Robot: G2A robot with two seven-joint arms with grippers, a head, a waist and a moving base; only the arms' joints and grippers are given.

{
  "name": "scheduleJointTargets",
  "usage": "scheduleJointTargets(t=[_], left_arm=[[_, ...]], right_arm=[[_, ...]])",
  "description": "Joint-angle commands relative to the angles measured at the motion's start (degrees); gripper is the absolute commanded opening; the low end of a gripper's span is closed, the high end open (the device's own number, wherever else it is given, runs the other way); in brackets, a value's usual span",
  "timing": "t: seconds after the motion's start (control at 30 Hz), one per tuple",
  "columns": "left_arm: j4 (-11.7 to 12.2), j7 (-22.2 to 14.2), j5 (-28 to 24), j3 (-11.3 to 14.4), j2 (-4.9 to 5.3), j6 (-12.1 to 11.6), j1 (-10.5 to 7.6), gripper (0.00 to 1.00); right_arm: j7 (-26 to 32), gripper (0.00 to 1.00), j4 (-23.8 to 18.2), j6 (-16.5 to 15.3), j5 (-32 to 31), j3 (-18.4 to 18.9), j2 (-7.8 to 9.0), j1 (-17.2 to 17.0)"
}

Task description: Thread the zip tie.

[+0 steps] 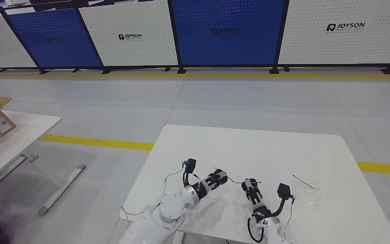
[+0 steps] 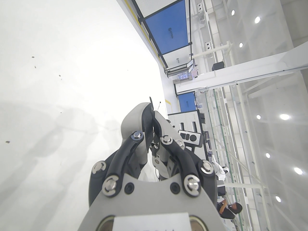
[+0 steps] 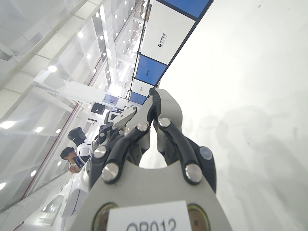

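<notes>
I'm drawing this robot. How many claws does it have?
2. The left gripper and the right gripper hang side by side over the white table.

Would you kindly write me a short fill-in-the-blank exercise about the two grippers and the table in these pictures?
1. The left gripper and the right gripper both hover above a ___ table.
2. The right gripper's fingers are ___ on a thin black zip tie.
3. A spare tie lies flat on the table, on the ___ gripper's side.
Missing words: white; shut; right.
</notes>
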Motion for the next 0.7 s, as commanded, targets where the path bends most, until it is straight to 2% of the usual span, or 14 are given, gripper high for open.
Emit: scheduleJointTargets(t=[0.0,0.67], left_arm=[[0.0,0.0,0.0,0.0,0.00,0.0,0.00,0.00],[0.0,0.0,0.0,0.0,0.00,0.0,0.00,0.00]], right_arm=[[0.0,0.00,-0.1,-0.1,-0.1,0.1,-0.09,0.0],[-0.5,0.00,0.1,2.3,-2.1,-0.2,-1.23,0.5]])
